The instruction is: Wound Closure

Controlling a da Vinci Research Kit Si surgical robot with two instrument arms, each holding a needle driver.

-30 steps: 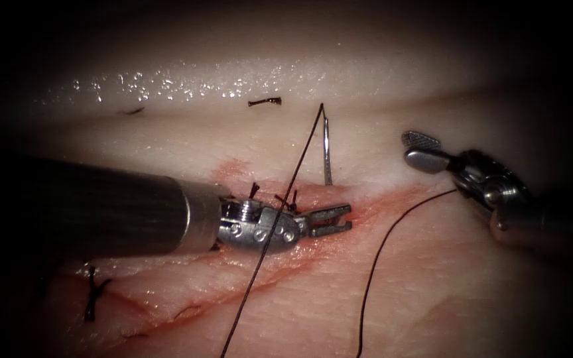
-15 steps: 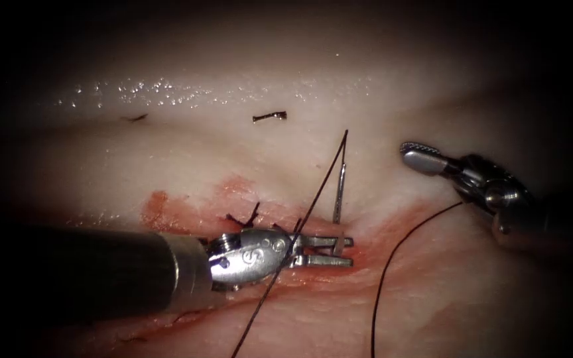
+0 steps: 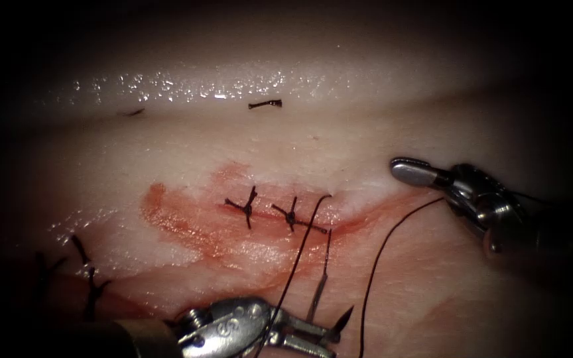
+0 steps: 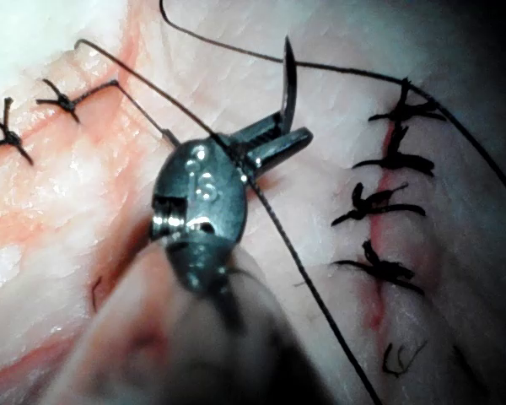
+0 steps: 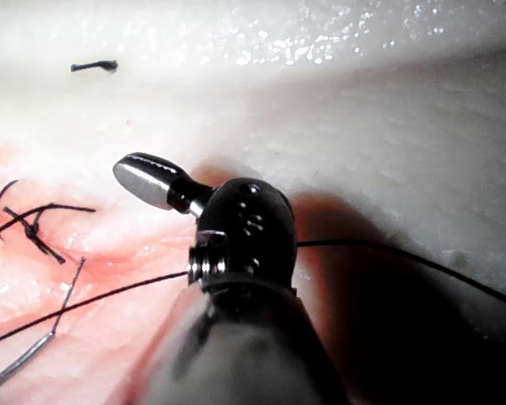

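Left tool [image 3: 329, 333] has drawn the needle [image 3: 318, 299] out of the tissue [image 3: 432, 292] toward the near edge; jaws clamped on it near its tip end. Thread [image 3: 303, 242] trails back to the cut [image 3: 339, 225], right of two knots [image 3: 270, 211]. Right tool [image 3: 411, 170] far right, jaws together, empty. Judged next: more thread needs pulling through.

- The left claw [image 3: 326, 335] is partly cut off by the endoscope picture's bottom edge.
- The thread [image 3: 373, 278] runs off that same edge, so its end is hidden.
- The needle [image 5: 21, 359] runs out past the right wrist picture's edge.
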